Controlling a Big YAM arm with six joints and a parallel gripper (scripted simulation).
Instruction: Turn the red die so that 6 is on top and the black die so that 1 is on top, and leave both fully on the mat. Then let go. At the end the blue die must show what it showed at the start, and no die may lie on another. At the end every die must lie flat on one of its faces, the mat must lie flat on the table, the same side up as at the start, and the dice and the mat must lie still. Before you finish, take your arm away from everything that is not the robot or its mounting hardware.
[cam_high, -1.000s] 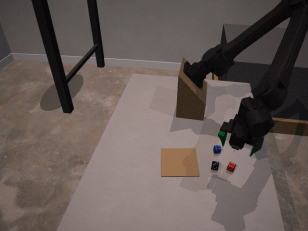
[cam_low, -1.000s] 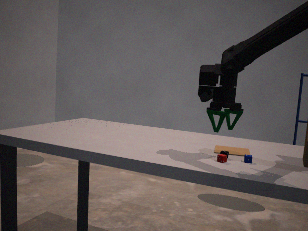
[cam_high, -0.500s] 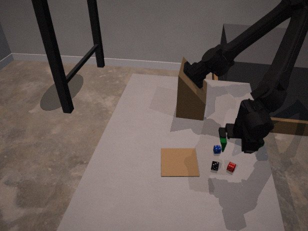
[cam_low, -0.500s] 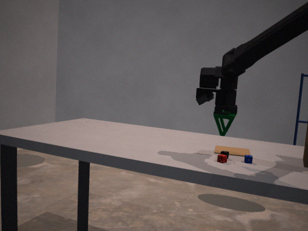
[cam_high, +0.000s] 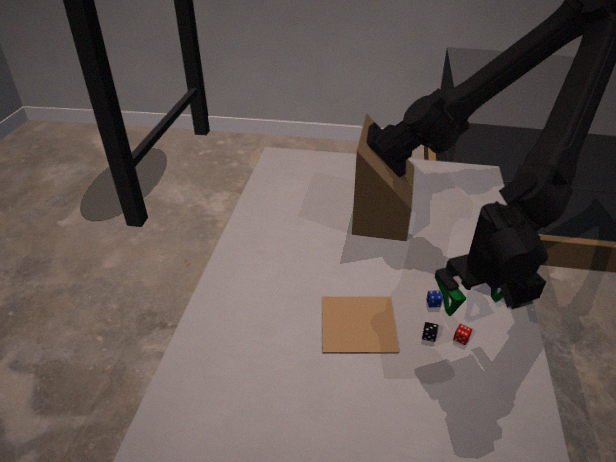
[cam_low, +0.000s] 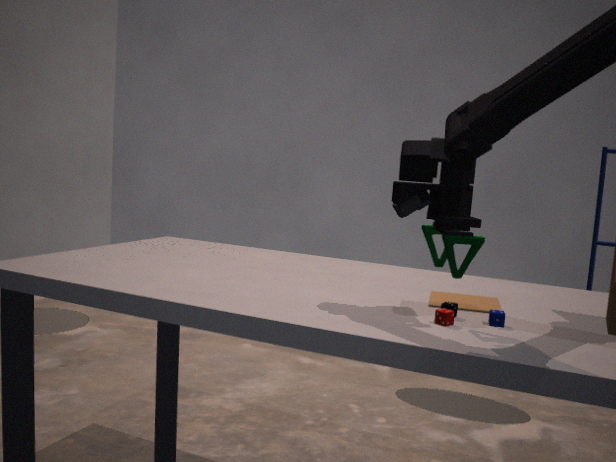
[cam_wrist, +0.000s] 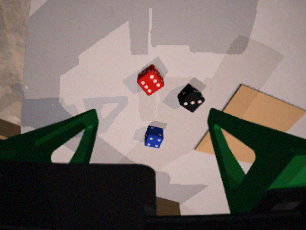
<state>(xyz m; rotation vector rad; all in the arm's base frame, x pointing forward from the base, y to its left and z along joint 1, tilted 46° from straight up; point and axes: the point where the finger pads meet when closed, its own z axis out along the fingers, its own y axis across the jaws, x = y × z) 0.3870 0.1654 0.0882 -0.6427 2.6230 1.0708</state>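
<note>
The red die (cam_high: 462, 334) (cam_low: 444, 317) (cam_wrist: 150, 80) lies flat on the table, off the mat, with 6 apparently on top. The black die (cam_high: 430, 332) (cam_low: 450, 308) (cam_wrist: 191, 99) lies beside it, nearer the mat, apparently with 3 on top. The blue die (cam_high: 434, 299) (cam_low: 496, 318) (cam_wrist: 154, 137) lies apart from both and seems to show 4 on top. The tan mat (cam_high: 350, 327) (cam_low: 467, 301) (cam_wrist: 270, 112) lies flat and bears nothing. My gripper (cam_high: 473, 306) (cam_low: 448, 271) (cam_wrist: 152, 114) is open and empty, pointing down above the table near the blue die.
A brown block (cam_high: 381, 205) with a sloping top stands farther back on the table, with a dark arm-like part reaching to it. The table's right edge (cam_high: 549, 380) runs beyond the red die in the top view. Arm shadows fall around the dice.
</note>
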